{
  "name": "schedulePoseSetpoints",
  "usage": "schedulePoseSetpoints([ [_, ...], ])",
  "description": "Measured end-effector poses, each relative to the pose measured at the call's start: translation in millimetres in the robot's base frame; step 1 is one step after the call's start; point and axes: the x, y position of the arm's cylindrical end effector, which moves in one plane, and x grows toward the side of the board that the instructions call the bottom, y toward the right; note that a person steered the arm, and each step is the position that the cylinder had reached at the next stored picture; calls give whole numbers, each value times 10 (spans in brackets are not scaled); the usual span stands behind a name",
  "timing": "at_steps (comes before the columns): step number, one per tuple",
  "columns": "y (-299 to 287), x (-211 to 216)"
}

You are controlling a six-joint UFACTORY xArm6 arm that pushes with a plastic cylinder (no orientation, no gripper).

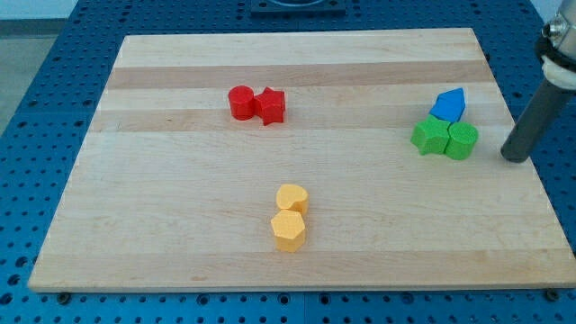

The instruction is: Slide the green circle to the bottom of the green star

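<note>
The green circle (463,140) lies at the view's right on the wooden board, touching the right side of the green star (431,137). A blue block (449,105) sits just above the two, touching them. My tip (515,158) is the lower end of the dark rod at the view's right edge. It stands to the right of the green circle and slightly below it, with a gap between them.
A red circle (240,102) and a red star (270,105) touch each other at the upper middle. A yellow heart (292,199) sits just behind and touching a yellow hexagon (288,230) at the lower middle. The board's right edge (526,171) runs close to my tip.
</note>
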Motion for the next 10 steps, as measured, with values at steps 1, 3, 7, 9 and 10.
schedulePoseSetpoints([
  [1, 31, -209],
  [3, -90, -271],
  [7, -636, -79],
  [9, -842, -84],
  [10, -972, -99],
])
